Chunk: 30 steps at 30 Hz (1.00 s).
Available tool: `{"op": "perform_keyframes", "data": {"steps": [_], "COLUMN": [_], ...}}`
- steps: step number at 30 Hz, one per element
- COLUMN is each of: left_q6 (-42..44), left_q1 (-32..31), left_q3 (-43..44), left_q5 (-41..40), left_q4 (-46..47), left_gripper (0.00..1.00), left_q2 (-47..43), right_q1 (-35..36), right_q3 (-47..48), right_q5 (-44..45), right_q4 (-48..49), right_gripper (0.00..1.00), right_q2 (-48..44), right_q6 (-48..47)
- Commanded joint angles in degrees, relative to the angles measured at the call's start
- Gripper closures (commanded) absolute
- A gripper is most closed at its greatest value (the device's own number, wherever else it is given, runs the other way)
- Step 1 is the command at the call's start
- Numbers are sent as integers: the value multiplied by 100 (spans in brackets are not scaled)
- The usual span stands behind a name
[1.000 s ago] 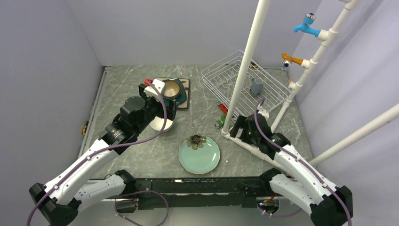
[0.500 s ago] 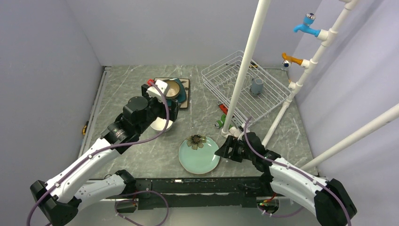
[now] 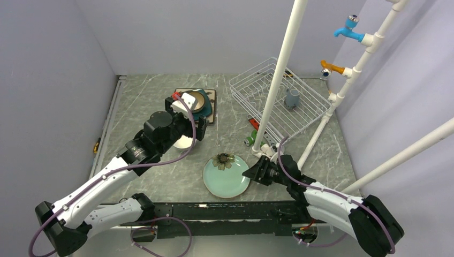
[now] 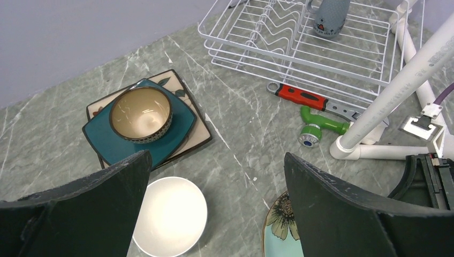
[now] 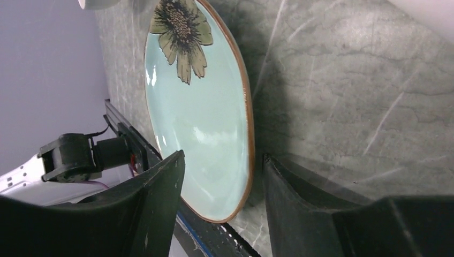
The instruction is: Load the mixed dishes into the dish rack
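Only grey mug (image 3: pixel 292 98) is loaded in dish rack (image 3: pixel 251 85), upper right. Mint-green plate (image 3: pixel 226 176) rim, lower centre, is straddled by half-open right pincer (image 3: pixel 252 173). Left pincer (image 4: pixel 217 158) is held wide. White bowl (image 4: pixel 170 215), brown bowl (image 4: pixel 141 113) and teal square plate (image 4: pixel 179 126) are left on desk (image 3: pixel 160 176).

Three plates (image 3: pixel 226 176), two bowls (image 4: pixel 170 214), one mug (image 4: pixel 330 16), one dish rack (image 4: pixel 241 53), one wrench (image 4: pixel 300 95), three taps (image 3: pixel 348 29).

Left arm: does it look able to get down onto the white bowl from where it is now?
Probably yes. The left gripper hangs open above the white bowl, which stands alone on the table, apart from the stacked square plates, with nothing lying over it.
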Motion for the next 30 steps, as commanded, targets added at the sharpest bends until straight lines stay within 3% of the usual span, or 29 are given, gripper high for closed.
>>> {"op": "perform_keyframes", "data": {"steps": [1,11,15,23,30], "left_q6": [106,125,103,145,89], "left_q1": [-68,-74,-73,-103,-101], "left_q3": [266,295,261,259,342], "left_q5": [-90,-113,-104,-242,-111], "left_q4": [-2,-17,8,-7,-75], "left_gripper": [1,1,1,1,1], "left_q2": [51,24,19,84,219], "right_q1": [17,22,18,16,28], "right_q3": [-307,-300,-160,-148,62], "right_q5": [-67,-85,-76,-544,-690], "right_q4": [1029,1460,1545,2755,2334], "right_gripper": [46,58,75,99,100], "right_q2": [313,1101,1520,2428,1724], "right_q6": [501,394,209,295,161]}}
